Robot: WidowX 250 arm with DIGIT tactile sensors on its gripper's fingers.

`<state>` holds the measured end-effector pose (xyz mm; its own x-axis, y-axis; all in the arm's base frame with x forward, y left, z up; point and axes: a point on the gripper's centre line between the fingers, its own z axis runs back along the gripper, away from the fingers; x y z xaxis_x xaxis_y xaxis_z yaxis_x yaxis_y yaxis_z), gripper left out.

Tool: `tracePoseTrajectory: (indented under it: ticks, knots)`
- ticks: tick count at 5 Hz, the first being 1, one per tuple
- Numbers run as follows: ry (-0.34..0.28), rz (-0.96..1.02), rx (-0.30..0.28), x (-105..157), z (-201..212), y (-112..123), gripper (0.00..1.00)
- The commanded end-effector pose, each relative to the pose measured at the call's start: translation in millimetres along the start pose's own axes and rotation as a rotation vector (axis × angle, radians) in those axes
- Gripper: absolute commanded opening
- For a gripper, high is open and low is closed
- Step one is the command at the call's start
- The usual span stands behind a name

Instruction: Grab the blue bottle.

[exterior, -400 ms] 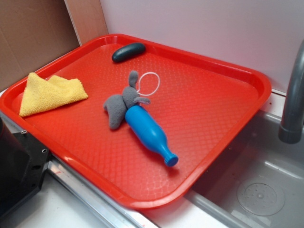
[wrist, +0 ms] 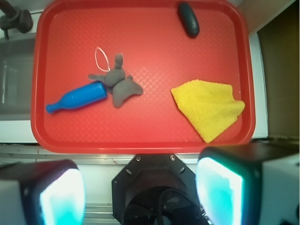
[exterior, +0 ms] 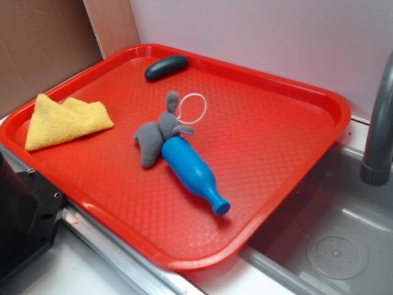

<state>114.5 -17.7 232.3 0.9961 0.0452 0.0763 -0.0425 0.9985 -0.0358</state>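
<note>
So right now the fingers [wrist: 140, 187] are spread wide with nothing between them, hanging high above the near edge of the red tray [wrist: 140, 143], off the tray itself.

Biggest thing first: that tray fills most of the wrist view, lying ahead of the fingers. Beyond its left side there's a grey sink basin [exterior: 331, 246] with a faucet post [exterior: 377, 123].

The yellow cloth [wrist: 208, 108] is ahead and to the right of the fingers, well apart from everything else.

The blue bottle [wrist: 77, 97] lies on its side on the tray, ahead and off to the left of the fingers. Its long axis runs roughly left-right across the wrist view, slightly tilted, with the narrow neck pointing left toward the sink and the fat base touching the grey plush [wrist: 117, 86]. My guess is the plush is the only real nuisance, since it sits right at the base; going for the mid-body or neck side looks clear.

A white loop [wrist: 101, 58] lies just beyond the plush, and a dark green oblong thing [wrist: 188, 19] sits at the far edge, well out of the way.
</note>
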Motion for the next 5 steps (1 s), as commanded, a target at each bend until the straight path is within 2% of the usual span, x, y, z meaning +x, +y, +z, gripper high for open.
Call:
tracePoseTrajectory:
  ticks: [1,2,3,4,5]
  knots:
    - [-0.049,0.368,-0.008,3.0,-3.4,-15.4,1.0]
    - [-0.08,0.586,0.019,9.9,-19.9,-34.1,1.0]
    - [-0.13,0.822,-0.042,23.2,-37.9,-54.6,1.0]
    - [-0.11,0.906,-0.064,33.9,-60.3,-71.9,1.0]
    - [-0.118,1.002,-0.027,43.0,-89.6,-84.8,1.0]
